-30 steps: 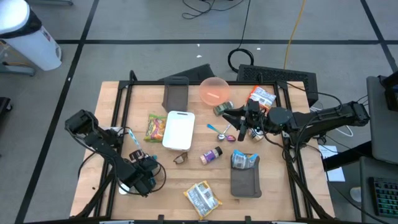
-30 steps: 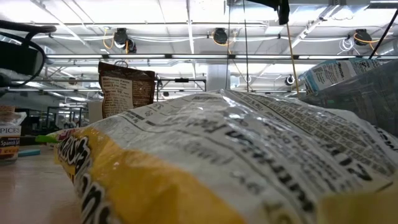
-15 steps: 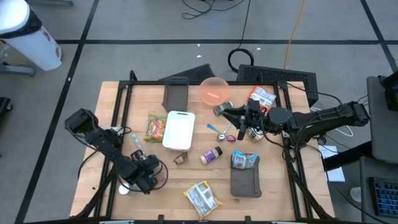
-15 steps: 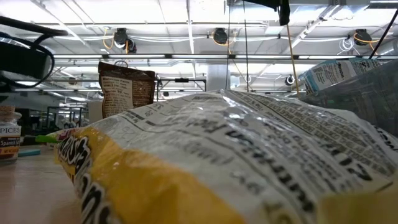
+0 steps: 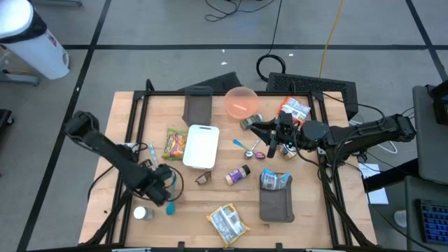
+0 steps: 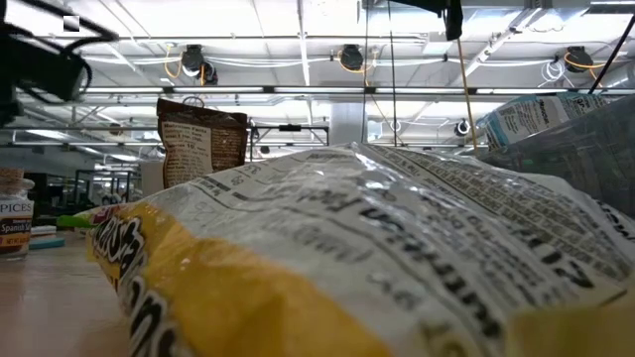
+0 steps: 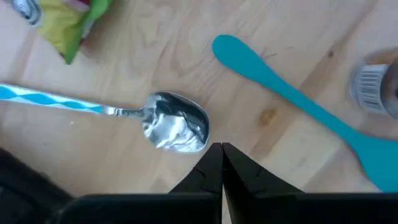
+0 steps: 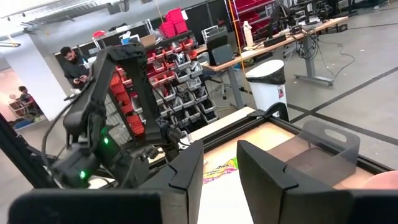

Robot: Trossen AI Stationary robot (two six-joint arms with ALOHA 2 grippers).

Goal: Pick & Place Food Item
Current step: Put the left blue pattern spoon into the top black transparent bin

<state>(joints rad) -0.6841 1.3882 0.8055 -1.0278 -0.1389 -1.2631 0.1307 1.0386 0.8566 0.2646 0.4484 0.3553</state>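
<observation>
My left gripper (image 5: 158,187) (image 7: 222,157) hangs above the table's near left part, pointing down, shut and empty. Under it lie a spoon (image 7: 168,121) with a blue-striped handle and a teal spatula (image 7: 298,106). My right gripper (image 5: 264,138) (image 8: 220,167) is held level above the table's right middle, open with nothing between its fingers. Food items lie flat on the table: a yellow-green bag (image 5: 175,143), a yellow chip bag (image 5: 227,222) (image 6: 347,258) at the near edge, a spice jar (image 5: 238,174) and a red-white bag (image 5: 295,110).
A white board (image 5: 201,145), a pink bowl (image 5: 241,101), two grey trays (image 5: 198,105) (image 5: 277,204), the nearer one bearing a blue bag (image 5: 274,180), a small brown pouch, a can (image 5: 250,123) and a small white jar (image 5: 142,212) share the table. A black frame (image 5: 133,119) edges it.
My left gripper has risen and drawn back from the near edge toward the table's middle. The small white jar and the teal spatula that it stood over now show beside it. The right arm has kept still.
</observation>
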